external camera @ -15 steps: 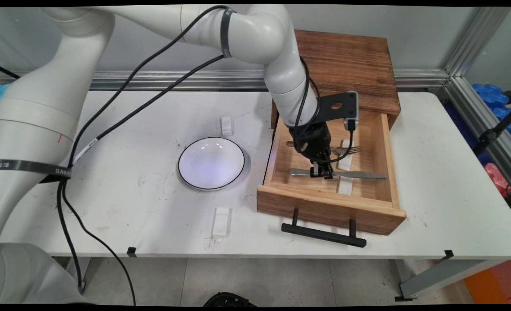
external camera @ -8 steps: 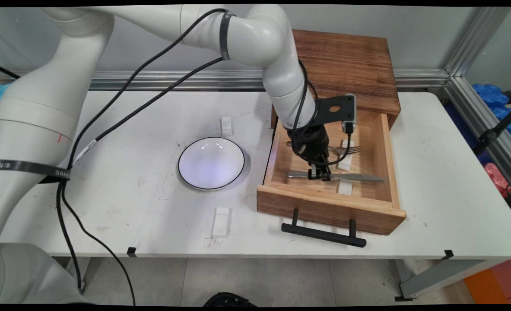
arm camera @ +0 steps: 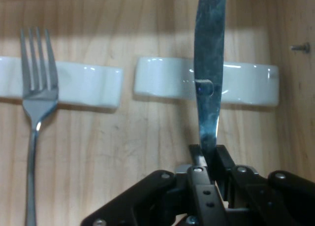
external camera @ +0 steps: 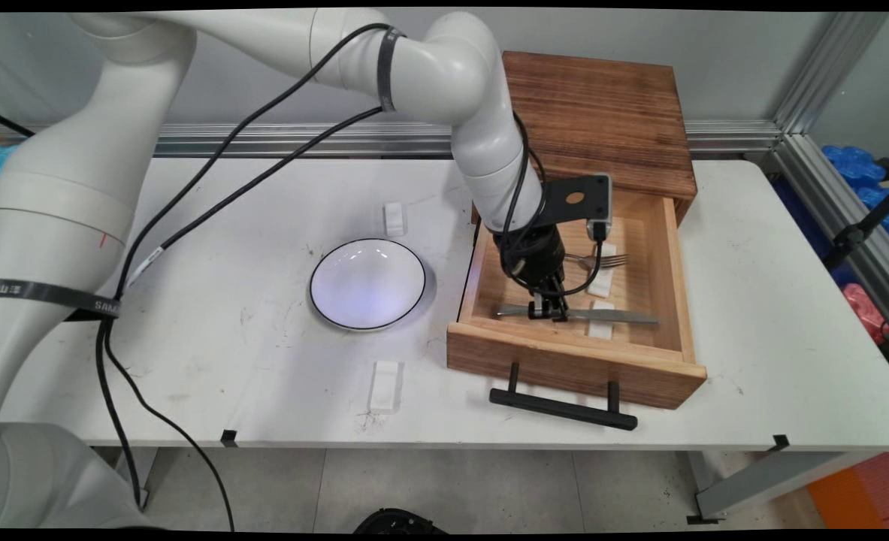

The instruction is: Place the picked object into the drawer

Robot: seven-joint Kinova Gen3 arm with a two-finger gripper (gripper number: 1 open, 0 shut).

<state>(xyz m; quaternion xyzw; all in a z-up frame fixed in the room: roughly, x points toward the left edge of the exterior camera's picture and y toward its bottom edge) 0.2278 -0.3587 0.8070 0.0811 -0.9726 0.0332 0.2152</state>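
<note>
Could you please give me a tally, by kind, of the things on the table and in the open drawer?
Knife: 1, in the gripper
Fork: 1
White rests: 4 (two in the drawer, two on the table)
Bowl: 1
Wooden drawer box: 1
Total: 8

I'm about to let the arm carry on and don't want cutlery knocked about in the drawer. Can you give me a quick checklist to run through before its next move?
1. Gripper shut on the knife: ok, fingers clamp it in the hand view.
2. Grip centred on the knife: not ok, it is held near the handle end, the long blade sticking out.
3. Knife clear of its white rest: cannot tell, the blade crosses over it.
4. Fork apart from the gripper: ok, it lies on its own rest, untouched.
5. Drawer pulled open: ok.
6. Plate empty: ok.
</note>
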